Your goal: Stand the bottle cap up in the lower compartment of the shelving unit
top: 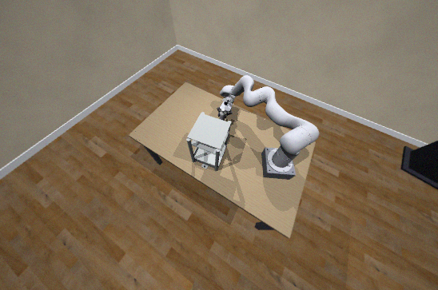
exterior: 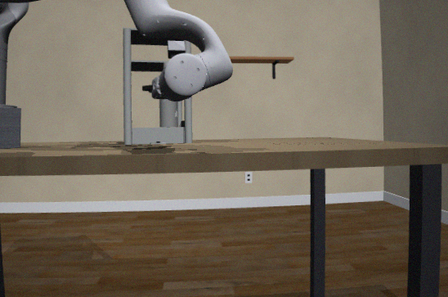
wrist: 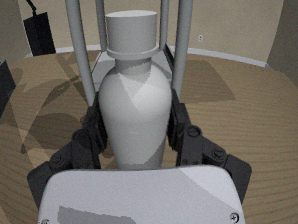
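The white bottle [wrist: 133, 96] stands cap up between my gripper's [wrist: 135, 129] dark fingers, which are shut on its body. In the low side view the bottle [exterior: 168, 112] shows below the wrist, its base lifted clear of the table. The grey shelving unit [top: 209, 137] stands on the table; in the overhead view my gripper [top: 224, 109] is at its far side. In the wrist view the unit's posts [wrist: 80, 30] rise just behind the bottle.
The robot base [top: 278, 162] stands on the table's right part. A wooden wall shelf [exterior: 262, 59] hangs on the far wall. A dark cabinet [top: 421, 160] stands on the floor at the right.
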### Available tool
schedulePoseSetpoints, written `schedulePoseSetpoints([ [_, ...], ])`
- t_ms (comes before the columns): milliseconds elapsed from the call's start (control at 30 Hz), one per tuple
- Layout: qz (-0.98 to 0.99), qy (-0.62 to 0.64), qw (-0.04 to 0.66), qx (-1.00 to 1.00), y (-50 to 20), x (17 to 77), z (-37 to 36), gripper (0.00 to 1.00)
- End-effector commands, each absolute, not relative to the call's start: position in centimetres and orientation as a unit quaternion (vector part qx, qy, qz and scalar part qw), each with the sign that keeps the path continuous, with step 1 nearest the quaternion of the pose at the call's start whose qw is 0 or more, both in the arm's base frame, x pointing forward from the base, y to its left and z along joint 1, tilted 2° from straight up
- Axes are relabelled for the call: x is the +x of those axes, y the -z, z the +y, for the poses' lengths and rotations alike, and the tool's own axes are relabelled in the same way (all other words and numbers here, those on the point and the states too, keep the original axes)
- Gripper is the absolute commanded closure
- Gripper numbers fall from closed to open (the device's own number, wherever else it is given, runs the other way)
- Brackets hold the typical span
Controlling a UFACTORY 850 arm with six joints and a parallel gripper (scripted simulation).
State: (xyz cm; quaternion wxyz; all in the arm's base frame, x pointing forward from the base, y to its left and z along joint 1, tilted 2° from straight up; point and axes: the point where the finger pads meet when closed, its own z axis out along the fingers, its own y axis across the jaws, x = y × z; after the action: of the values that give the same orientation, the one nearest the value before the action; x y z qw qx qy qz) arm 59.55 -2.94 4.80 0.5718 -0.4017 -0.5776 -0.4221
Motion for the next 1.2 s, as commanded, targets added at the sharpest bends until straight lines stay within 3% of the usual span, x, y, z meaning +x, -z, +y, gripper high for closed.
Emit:
schedulePoseSetpoints([
  [0, -0.578, 0.422, 0.571, -0.401, -5.9, 59.6, -3.0, 1.0],
  [1167, -0.578, 0.422, 0.571, -0.401, -7.4, 59.5, -2.8, 1.0],
])
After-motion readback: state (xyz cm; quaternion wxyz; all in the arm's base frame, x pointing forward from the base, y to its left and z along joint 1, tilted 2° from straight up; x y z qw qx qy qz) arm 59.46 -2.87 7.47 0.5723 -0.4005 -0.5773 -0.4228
